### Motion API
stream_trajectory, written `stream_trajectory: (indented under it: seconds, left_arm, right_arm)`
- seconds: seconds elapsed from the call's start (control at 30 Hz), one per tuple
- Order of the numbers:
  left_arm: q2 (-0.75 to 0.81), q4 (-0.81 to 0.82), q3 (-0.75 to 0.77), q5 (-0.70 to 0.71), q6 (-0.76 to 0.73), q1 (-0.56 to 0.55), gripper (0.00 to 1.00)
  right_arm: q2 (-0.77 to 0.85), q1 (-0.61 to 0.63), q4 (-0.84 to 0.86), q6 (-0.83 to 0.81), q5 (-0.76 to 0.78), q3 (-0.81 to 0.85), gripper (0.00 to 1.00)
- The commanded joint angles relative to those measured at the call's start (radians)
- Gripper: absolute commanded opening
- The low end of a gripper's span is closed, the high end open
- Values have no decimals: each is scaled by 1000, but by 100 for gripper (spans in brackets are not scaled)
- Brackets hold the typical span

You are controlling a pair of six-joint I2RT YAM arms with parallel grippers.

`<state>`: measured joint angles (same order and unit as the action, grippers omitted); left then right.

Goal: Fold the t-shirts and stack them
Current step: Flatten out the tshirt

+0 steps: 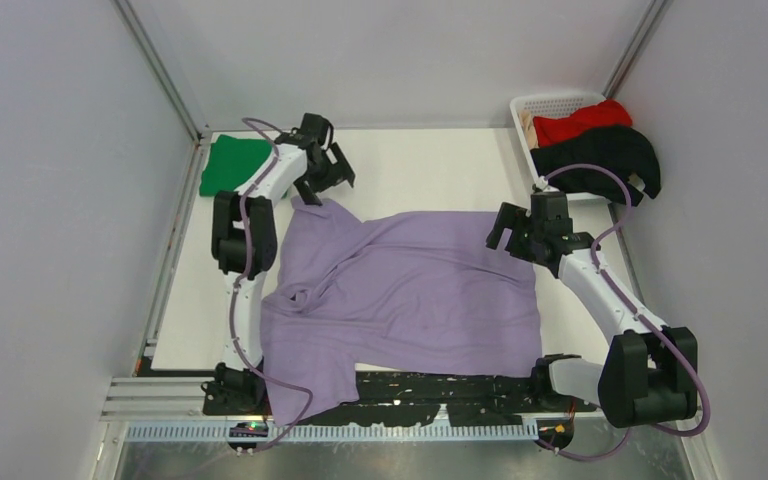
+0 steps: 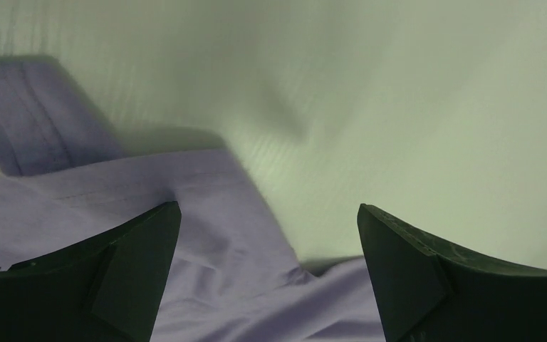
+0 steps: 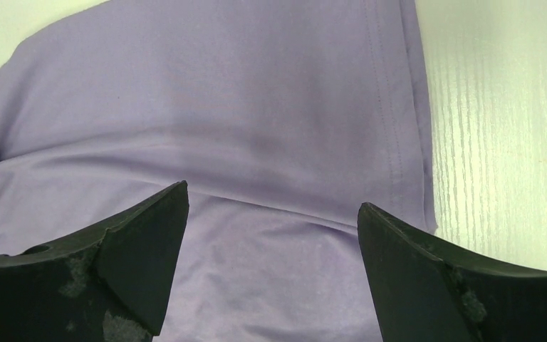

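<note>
Lavender t-shirt point(image 1: 410, 290) lies opened out and unfolded across the middle of the table point(image 1: 420, 165); it is creased, with a bunched ridge at its left side and its near-left corner hanging over the table's near edge; one sleeve point(image 2: 28, 114) points toward the far-left corner. Green t-shirt point(image 1: 232, 165) lies flat and compact at the far left of the table, near that sleeve but apart from it; red t-shirt point(image 1: 580, 122) and black t-shirt point(image 1: 600, 158) are heaped in the basket point(image 1: 545, 103) at the far right, the black one spilling over its rim.

Left pincer point(image 2: 267, 210) hovers released above the shirt's far-left edge beside the sleeve, jaws wide, nothing held; right pincer point(image 3: 271, 192) hovers released above the right hem point(image 3: 392, 107), jaws wide, nothing held.

Folding of this shirt appears not yet begun.

Hazards: a descent landing on bare table past the cloth edge would likely close on nothing; unequal grasps on the two sides would likely skew the fold; the bunched ridge may be trapped inside the fold; the overhanging corner may drag the cloth toward the near edge once lifted.
</note>
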<state>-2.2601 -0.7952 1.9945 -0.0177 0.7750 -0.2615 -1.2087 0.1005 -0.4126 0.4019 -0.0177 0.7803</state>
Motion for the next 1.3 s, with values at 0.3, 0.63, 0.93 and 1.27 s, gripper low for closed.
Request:
stream_trajectory:
  seconds: [0.3, 0.63, 0.93, 1.27]
  left_arm:
    - [79, -59, -140, 170, 125, 24, 80]
    - [18, -138, -98, 141, 139, 28, 58]
    - [-5, -187, -91, 132, 126, 25, 47]
    - [3, -112, -45, 111, 88, 24, 0]
  right_arm:
    - [-24, -2, 41, -34, 33, 27, 95]
    - [-26, -3, 37, -38, 67, 27, 95]
    - [-49, -3, 44, -32, 46, 41, 95]
    - [-30, -4, 39, -43, 72, 40, 96]
